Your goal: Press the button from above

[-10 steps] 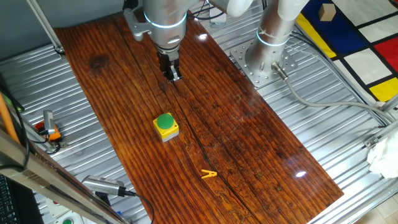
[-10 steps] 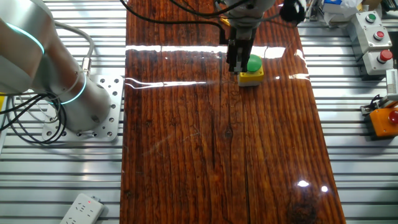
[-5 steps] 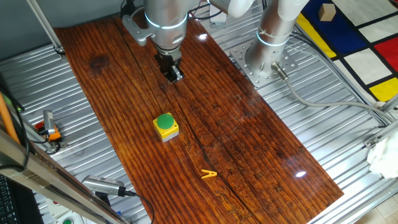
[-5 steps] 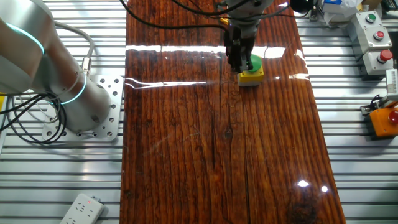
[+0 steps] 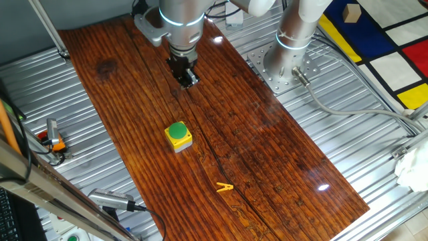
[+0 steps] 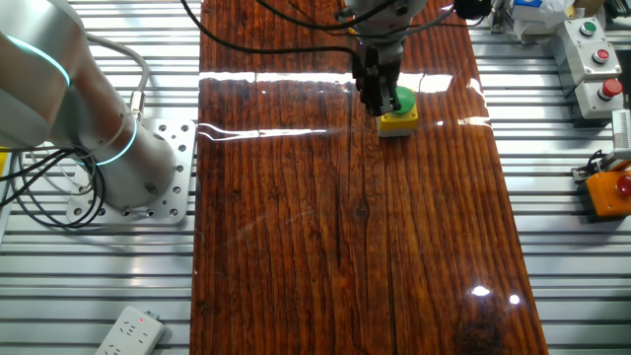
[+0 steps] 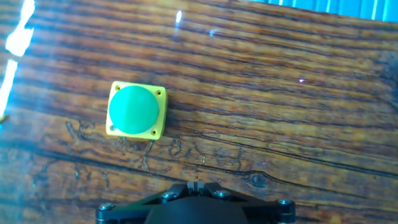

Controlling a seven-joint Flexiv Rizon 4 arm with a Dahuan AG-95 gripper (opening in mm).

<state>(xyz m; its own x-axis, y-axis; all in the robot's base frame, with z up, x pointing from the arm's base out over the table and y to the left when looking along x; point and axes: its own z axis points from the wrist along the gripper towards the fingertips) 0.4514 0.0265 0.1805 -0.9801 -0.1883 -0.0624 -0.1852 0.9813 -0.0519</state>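
— What's nearest us?

— A yellow clothespin (image 5: 225, 188) well in from the table (image 5: 281, 154) edge. Past it the button (image 5: 178, 134), a green dome in a yellow box, sits mid-board.

— And the gripper (image 5: 188, 79)?

— Farther back, hanging above the wood, well apart from the button. It holds nothing; its jaws are closed.

— Any risks?

— If it drops off-centre, I'd guess it hits the box rim and shoves it sideways.
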